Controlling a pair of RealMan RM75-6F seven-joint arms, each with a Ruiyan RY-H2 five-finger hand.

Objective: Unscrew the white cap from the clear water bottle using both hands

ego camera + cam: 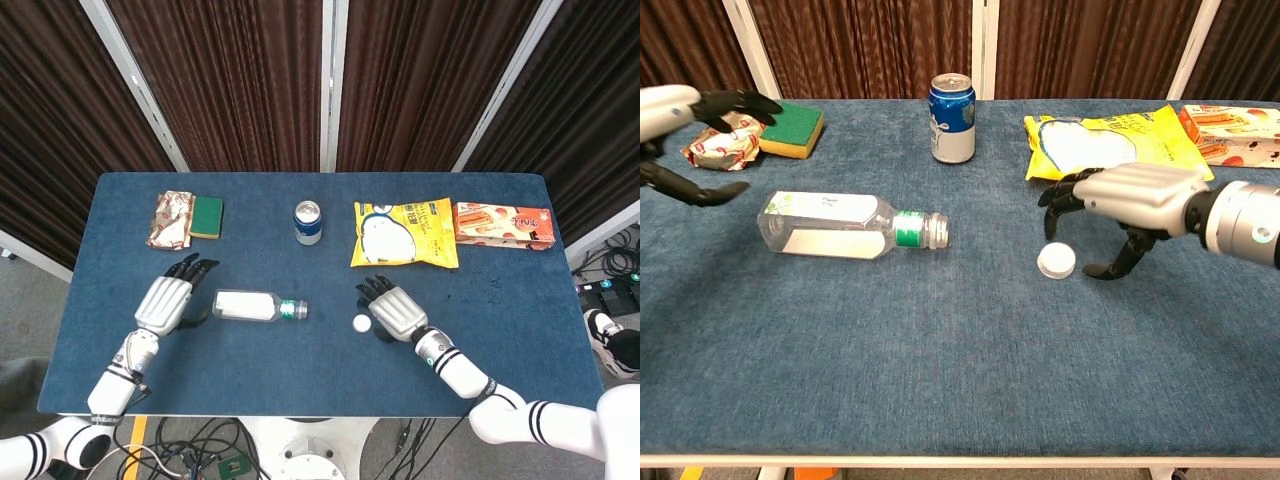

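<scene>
The clear water bottle (247,306) (838,224) lies on its side on the blue table, its open neck with a green band pointing right. The white cap (361,323) (1056,261) rests flat on the table, off the bottle, to its right. My left hand (167,304) (680,128) hovers left of the bottle, fingers spread, holding nothing. My right hand (390,311) (1130,203) sits just right of the cap, fingers apart and reaching past it, not gripping it.
A blue soda can (308,222) (952,117) stands behind the bottle. A yellow snack bag (405,233) (1110,146) and an orange biscuit box (503,224) lie at the back right. A green sponge (207,216) and a red-white packet (172,219) lie at the back left.
</scene>
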